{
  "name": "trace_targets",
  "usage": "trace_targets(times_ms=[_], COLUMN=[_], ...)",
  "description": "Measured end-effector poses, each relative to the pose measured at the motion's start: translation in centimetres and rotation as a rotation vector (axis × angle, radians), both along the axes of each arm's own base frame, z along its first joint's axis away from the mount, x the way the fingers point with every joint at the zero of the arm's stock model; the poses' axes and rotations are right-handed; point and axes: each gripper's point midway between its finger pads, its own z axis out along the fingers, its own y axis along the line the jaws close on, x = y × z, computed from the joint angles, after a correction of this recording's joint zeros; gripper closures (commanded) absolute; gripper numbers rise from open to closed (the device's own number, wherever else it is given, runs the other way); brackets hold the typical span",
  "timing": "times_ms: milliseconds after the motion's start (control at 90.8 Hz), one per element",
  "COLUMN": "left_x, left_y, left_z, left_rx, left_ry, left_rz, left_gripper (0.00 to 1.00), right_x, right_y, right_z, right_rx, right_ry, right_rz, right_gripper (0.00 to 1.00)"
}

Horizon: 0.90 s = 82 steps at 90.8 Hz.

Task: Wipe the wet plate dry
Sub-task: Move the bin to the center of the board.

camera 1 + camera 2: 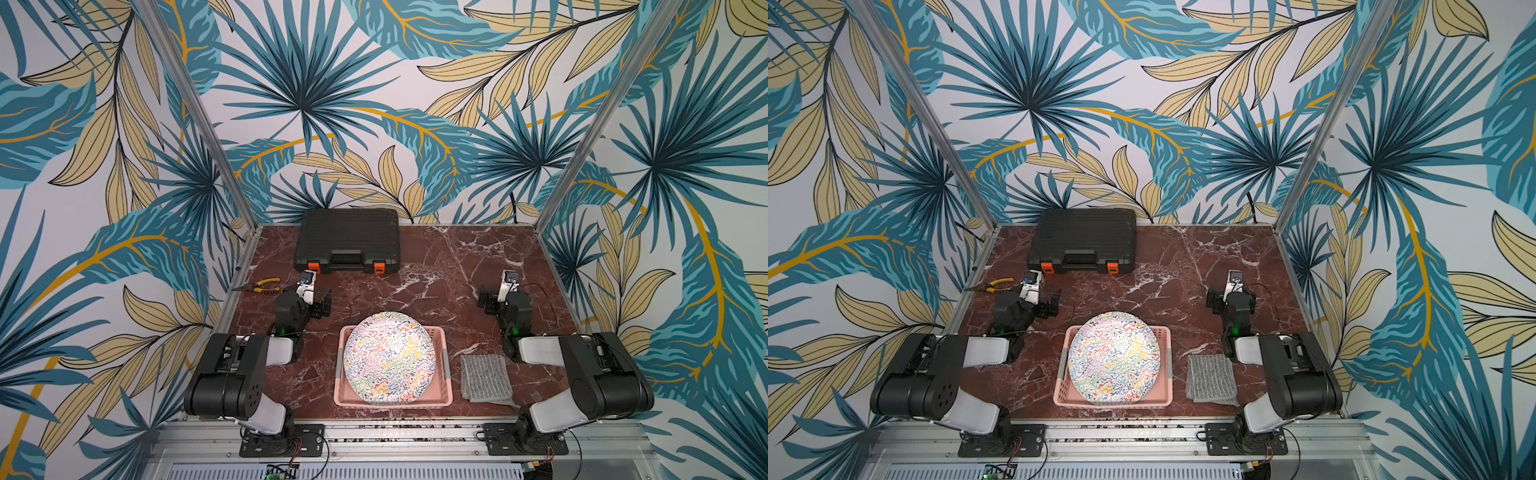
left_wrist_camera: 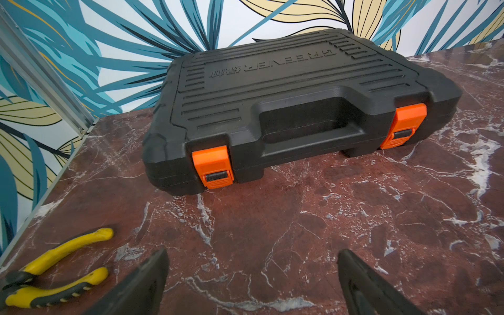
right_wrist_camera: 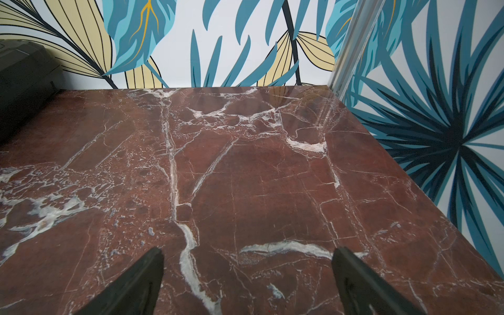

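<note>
A round plate (image 1: pixel 390 359) (image 1: pixel 1115 359) with a colourful squiggle pattern leans in a pink basket (image 1: pixel 343 397) (image 1: pixel 1061 399) near the table's front edge, in both top views. A folded grey cloth (image 1: pixel 485 377) (image 1: pixel 1210 377) lies flat just right of the basket. My left gripper (image 1: pixel 322 305) (image 2: pixel 252 253) hovers open behind and left of the basket, over bare marble. My right gripper (image 1: pixel 488 301) (image 3: pixel 248 252) is open too, behind the cloth, with nothing between its fingers. Neither wrist view shows the plate or the cloth.
A closed black tool case (image 1: pixel 347 239) (image 2: pixel 286 109) with orange latches sits at the back of the red marble table (image 1: pixel 436 270). Yellow-handled pliers (image 1: pixel 259 286) (image 2: pixel 54 272) lie at the left edge beside my left gripper. Patterned walls and metal posts enclose the table.
</note>
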Motion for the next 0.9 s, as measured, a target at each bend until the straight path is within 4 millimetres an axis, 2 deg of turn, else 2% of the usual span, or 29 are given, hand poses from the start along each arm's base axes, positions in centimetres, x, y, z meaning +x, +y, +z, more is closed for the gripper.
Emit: trace_targets(times_ms=[99, 132, 165, 231, 286, 330, 397, 452, 507, 573, 639, 694, 760, 848, 903], left_x=[-0.1, -0.2, -0.3, 0.2, 0.8, 0.9, 0.2, -1.3, -3.1, -5.6, -7.8, -9.4, -10.9, -11.8, -11.8], left_y=[0.2, 0.2, 0.2, -0.2, -0.7, -1.1, -1.7, -2.3, -2.8, -3.1, -3.2, -3.2, -3.0, -2.7, -2.7], left_z=[0.2, 0.5, 1.2, 4.9, 9.4, 13.0, 16.5, 17.6, 16.9, 14.4, 11.2, 8.7, 6.2, 5.0, 5.0], left_rx=[-0.002, 0.000, 0.005, 0.017, 0.034, 0.045, 0.053, 0.059, 0.060, 0.058, 0.047, 0.040, 0.038, 0.044, 0.044], left_ry=[0.002, 0.016, 0.039, 0.046, 0.024, 0.012, 0.026, 0.077, 0.157, 0.282, 0.398, 0.483, 0.566, 0.617, 0.619], left_rz=[0.010, 0.009, 0.006, -0.022, -0.057, -0.084, -0.125, -0.175, -0.216, -0.250, -0.262, -0.266, -0.263, -0.252, -0.252], left_gripper=[0.00, 0.00, 0.00, 0.00, 0.00, 0.00, 0.00, 0.00, 0.00, 0.00, 0.00, 0.00, 0.00, 0.00, 0.00], right_x=[-0.4, -0.5, -0.5, 0.0, 0.1, -0.1, -0.3, -0.5, -1.2, -3.0, -5.4, -7.5, -10.0, -12.9, -14.3], right_y=[0.4, 0.7, 1.0, 0.9, 0.3, -0.2, 0.2, 1.4, 3.3, 6.0, 9.1, 11.5, 13.3, 14.5, 15.0], right_z=[0.4, 1.4, 3.1, 8.1, 12.5, 14.4, 15.0, 13.4, 10.8, 7.7, 5.7, 5.0, 4.5, 4.6, 4.7], right_rx=[-0.017, -0.013, 0.008, 0.093, 0.215, 0.297, 0.390, 0.454, 0.511, 0.547, 0.543, 0.524, 0.495, 0.473, 0.471], right_ry=[0.034, 0.053, 0.054, -0.001, -0.072, -0.100, -0.078, 0.009, 0.131, 0.294, 0.441, 0.529, 0.604, 0.653, 0.668], right_rz=[0.006, 0.006, -0.004, -0.059, -0.137, -0.183, -0.180, -0.144, -0.103, -0.052, 0.004, 0.060, 0.108, 0.159, 0.186], right_gripper=[0.00, 0.00, 0.00, 0.01, 0.00, 0.01, 0.02, 0.04, 0.04, 0.04, 0.06, 0.08, 0.09, 0.12, 0.18])
